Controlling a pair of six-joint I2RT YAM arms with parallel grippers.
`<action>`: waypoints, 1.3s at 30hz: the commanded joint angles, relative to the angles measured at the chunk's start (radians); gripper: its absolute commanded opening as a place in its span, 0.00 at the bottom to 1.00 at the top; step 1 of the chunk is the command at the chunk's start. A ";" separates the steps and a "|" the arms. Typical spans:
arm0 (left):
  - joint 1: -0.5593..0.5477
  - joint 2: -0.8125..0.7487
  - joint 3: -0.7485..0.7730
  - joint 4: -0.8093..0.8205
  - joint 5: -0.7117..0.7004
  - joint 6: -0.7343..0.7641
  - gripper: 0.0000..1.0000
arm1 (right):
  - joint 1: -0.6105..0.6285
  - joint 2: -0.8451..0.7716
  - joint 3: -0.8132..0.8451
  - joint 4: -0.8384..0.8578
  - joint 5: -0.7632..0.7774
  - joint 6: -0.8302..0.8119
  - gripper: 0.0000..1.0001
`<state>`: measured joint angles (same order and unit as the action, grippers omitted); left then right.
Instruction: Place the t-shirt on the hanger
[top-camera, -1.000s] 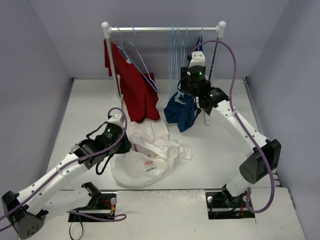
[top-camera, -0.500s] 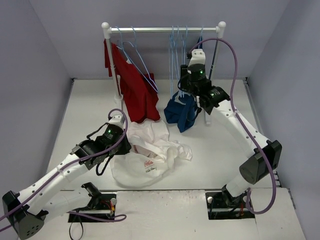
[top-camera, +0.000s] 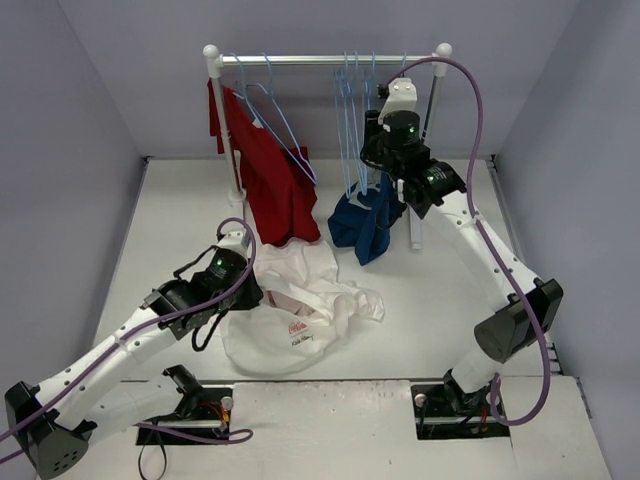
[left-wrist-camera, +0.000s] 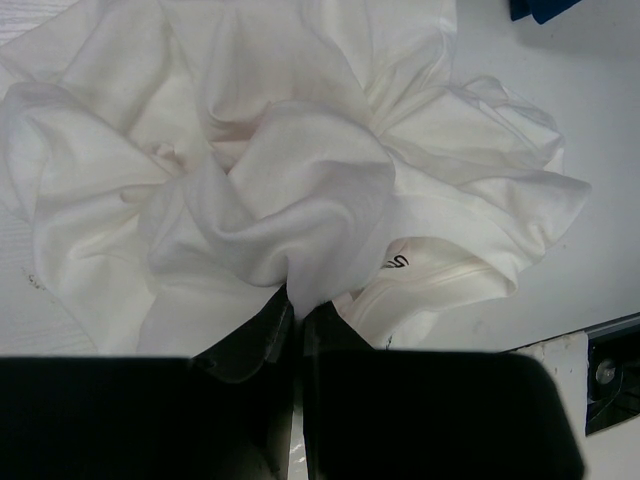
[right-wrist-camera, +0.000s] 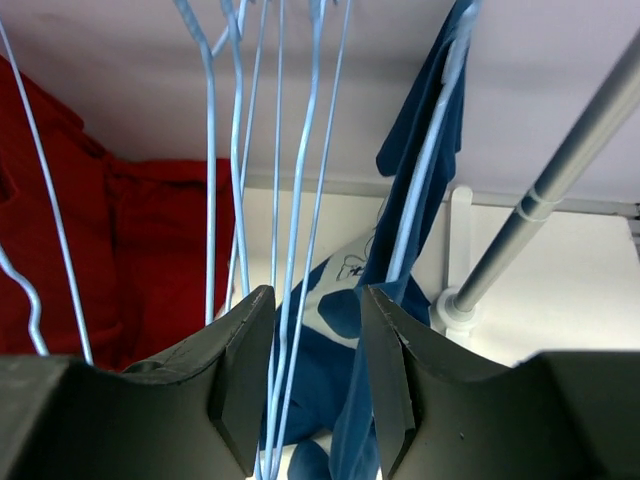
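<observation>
The left arm lies low over the counter (top-camera: 440, 290). The left gripper (left-wrist-camera: 295, 305) has its jaws pinched tight on a fold of the crumpled t-shirt (left-wrist-camera: 290, 190), in front of the rack (top-camera: 330, 58). The right arm reaches up under the rack's rail. The right gripper (right-wrist-camera: 315, 300) has its jaws partly apart, with hanger (right-wrist-camera: 278, 180) wires between them.

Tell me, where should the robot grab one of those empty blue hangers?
Pinch the hanger by its thin wire, low down, coming from the robot's side. It hangs edge-on from the rail, so the right gripper can slide its open fingers either side of a single strand; some strands pass between them now.
</observation>
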<state>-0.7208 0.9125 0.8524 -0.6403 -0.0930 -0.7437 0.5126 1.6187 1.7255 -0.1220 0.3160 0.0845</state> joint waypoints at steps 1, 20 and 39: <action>0.001 0.000 0.016 0.037 0.007 0.007 0.00 | -0.014 0.027 0.046 0.059 -0.032 0.007 0.37; 0.003 0.002 0.008 0.036 0.015 0.006 0.00 | -0.053 0.105 0.041 0.075 -0.078 0.031 0.31; 0.001 -0.006 0.008 0.037 0.024 0.004 0.00 | -0.062 0.028 -0.090 0.086 -0.089 0.037 0.19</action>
<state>-0.7208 0.9146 0.8524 -0.6403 -0.0746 -0.7437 0.4581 1.7308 1.6439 -0.1089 0.2297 0.1079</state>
